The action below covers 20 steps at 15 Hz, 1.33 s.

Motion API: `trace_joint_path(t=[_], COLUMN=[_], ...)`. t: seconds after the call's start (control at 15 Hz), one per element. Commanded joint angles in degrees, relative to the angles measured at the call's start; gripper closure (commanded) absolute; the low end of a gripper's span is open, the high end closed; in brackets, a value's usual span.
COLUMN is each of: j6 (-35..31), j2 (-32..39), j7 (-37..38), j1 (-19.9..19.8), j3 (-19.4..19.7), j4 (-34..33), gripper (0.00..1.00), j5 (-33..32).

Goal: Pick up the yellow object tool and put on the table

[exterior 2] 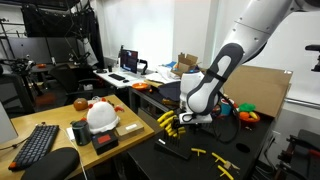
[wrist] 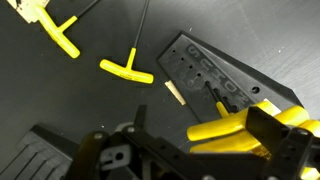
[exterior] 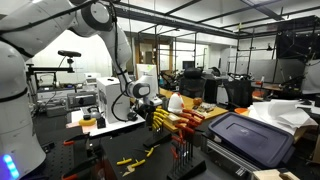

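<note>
counter (wrist: 100,110): black, beneath the tool | holder (wrist: 215,78): black slotted rack just ahead of the tool, its markings too blurred to read | tool (wrist: 200,148): jaws wide, clamping nothing | yellow T-handle key (wrist: 225,128): bright yellow grip, between the jaws at the holder's edge | loose keys (wrist: 125,70): three alike, thin dark shafts, farther ahead of the tool

The T-handle tools (wrist: 127,70) are yellow, with thin black shafts. The bench (wrist: 100,100) is black and the tool holder (wrist: 215,80) also. The arm (exterior 2: 250,35) and helmet (exterior 2: 101,117) are white, the keyboard (exterior 2: 38,145) black.
</note>
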<state>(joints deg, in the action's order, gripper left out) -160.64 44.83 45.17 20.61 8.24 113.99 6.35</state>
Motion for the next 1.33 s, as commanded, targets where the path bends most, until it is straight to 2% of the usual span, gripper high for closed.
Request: trace_joint_path(t=[0.0, 0.47, 0.87, 1.27], j6=[-3.06, -7.98, -11.92, -11.97], j2=[-0.9, -2.23, -4.29, -7.34], j7=[5.68, 11.48, 11.69, 11.09], j1=[3.06, 7.63, 9.92, 10.84], j3=[2.11, 4.8, 6.19, 5.33], j4=[3.36, 7.11, 10.68, 12.75], gripper=[0.0, 0.0, 0.0, 0.0], j5=[0.62, 0.18, 0.46, 0.64])
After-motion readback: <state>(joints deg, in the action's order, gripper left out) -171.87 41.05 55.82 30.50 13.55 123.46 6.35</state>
